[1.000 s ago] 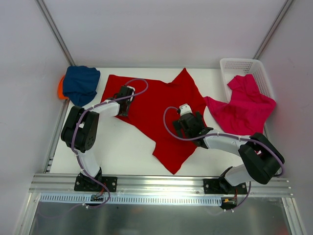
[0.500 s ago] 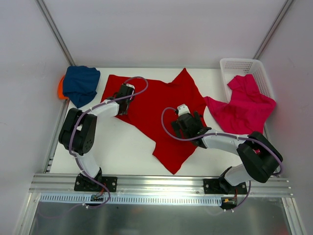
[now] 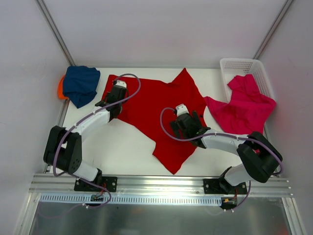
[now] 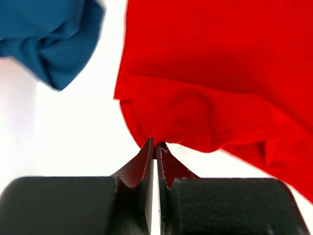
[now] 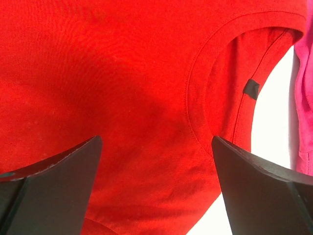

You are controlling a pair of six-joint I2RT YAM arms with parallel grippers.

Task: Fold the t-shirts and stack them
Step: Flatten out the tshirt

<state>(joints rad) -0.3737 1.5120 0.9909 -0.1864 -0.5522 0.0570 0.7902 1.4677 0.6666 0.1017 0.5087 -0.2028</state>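
White table [image 3: 122, 147] inside pale panels: the red t-shirt [image 3: 156, 103] lies spread across its middle, pinched at its left edge.

The left gripper [image 4: 154, 144] is clenched on a small tuck of red hem, and the cloth puckers toward its closed jaws. This looks like a hold for drawing that side outward to straighten the shirt. The right gripper [image 5: 155, 142] hangs just above the cloth beside the collar [image 5: 195, 98], fingers spread wide and grasping nothing (likely placed to take the neck side). The navy t-shirt [image 3: 80, 84] sits bunched in the far-left corner over the orange t-shirt [image 3: 60, 89], which barely peeks out. The magenta-pink t-shirt [image 3: 247, 107] spills from the white basket [image 3: 234, 63] at far right. Folding seems barely begun.
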